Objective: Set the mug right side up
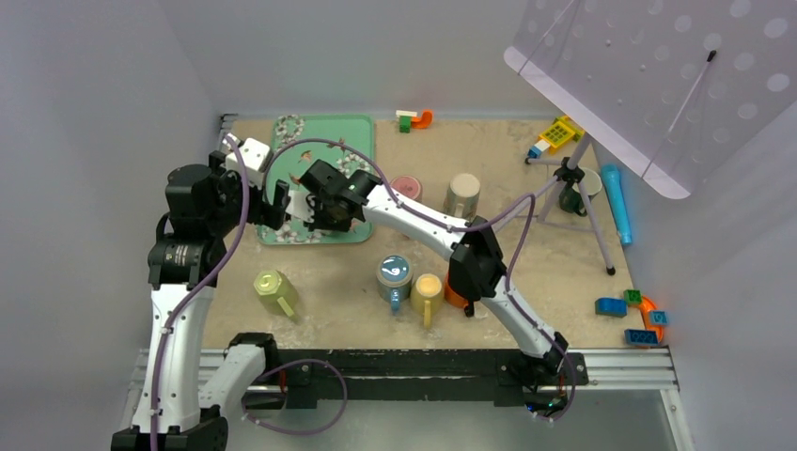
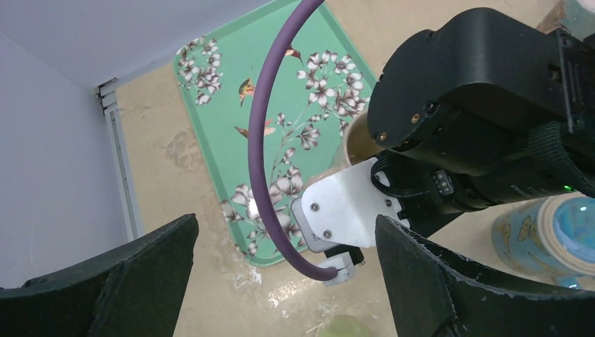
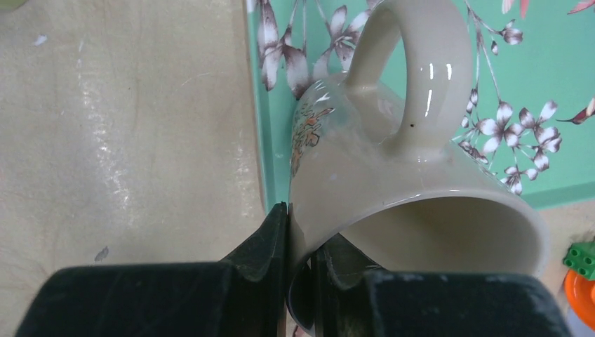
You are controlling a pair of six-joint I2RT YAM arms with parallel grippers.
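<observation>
A cream mug [image 3: 393, 161] with a floral print is held tilted on its side over the front edge of the green floral tray [image 3: 554, 168], its mouth facing the wrist camera and its handle toward the tray. My right gripper [image 3: 300, 210] is shut on its rim, one finger inside and one outside. In the top view the right gripper [image 1: 324, 202] covers the mug above the tray [image 1: 324, 132]. My left gripper [image 2: 284, 223] is open and empty, just left of the right one [image 1: 278, 203]. The mug's wall shows in the left wrist view [image 2: 356, 144].
An olive mug [image 1: 275, 292] stands upside down at the front left. A blue mug [image 1: 394, 274] and a yellow mug [image 1: 427, 289] stand front centre. A grey mug [image 1: 461, 194] and a pink upside-down mug are mid-table. A tripod [image 1: 575, 183] and bricks [image 1: 639, 315] are on the right.
</observation>
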